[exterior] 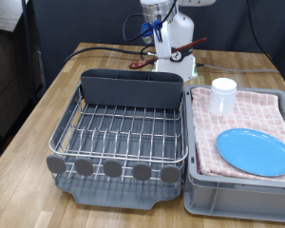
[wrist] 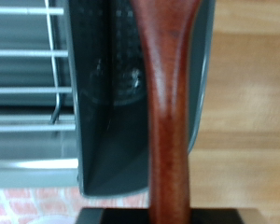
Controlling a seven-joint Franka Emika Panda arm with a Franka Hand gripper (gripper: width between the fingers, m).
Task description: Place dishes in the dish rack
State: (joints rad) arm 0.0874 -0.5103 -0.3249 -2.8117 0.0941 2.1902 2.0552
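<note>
The reddish-brown wooden spoon (wrist: pixel 168 103) is filling the middle of the wrist view, its smooth handle widening away from the camera, pinched in the pincer (wrist: pixel 166 213) over the dark grey utensil box (wrist: pixel 112 112) of the dish rack (exterior: pixel 123 133). In the exterior view's top centre, the arm is standing behind the rack. Only that view is showing the blue plate (exterior: pixel 254 150) and white cup (exterior: pixel 223 96) on the checked cloth (exterior: pixel 266 114) at right.
</note>
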